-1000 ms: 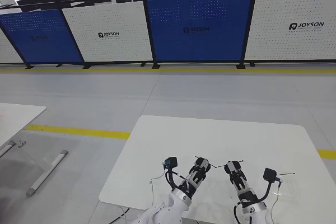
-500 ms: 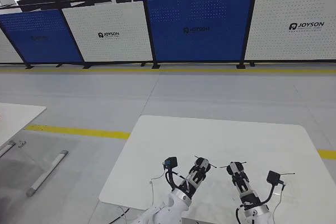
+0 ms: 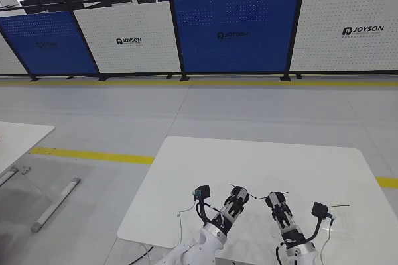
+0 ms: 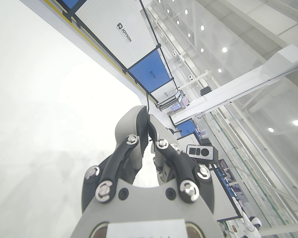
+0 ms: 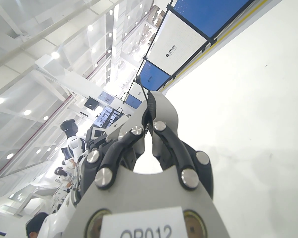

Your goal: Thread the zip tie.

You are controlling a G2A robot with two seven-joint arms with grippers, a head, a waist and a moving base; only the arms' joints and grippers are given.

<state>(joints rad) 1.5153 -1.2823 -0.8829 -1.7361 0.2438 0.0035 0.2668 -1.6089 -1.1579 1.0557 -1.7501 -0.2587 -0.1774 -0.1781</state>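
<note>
A thin black zip tie is pinched by both grippers well above the near part of the white table (image 3: pixel 265 159). My left gripper (image 3: pixel 241 193) (image 4: pixel 147 115) is shut on a plain strip end of the zip tie (image 4: pixel 147 101), which sticks out past its fingertips. A short way to its right, my right gripper (image 3: pixel 274 196) (image 5: pixel 150 97) is shut on the zip tie (image 5: pixel 142 86), whose small square head pokes out beyond the tips. The two gripper tips stand close together but apart. The tie's middle shows between the tips.
The table's near edge lies just below both arms. A second white table (image 3: pixel 13 142) stands at the far left across a strip of floor. Blue and white partition panels (image 3: pixel 235 36) line the back.
The right arm shifted slightly to the right and came back to about where it was. The left arm has not moved. Both grippers stay shut on the zip tie.
</note>
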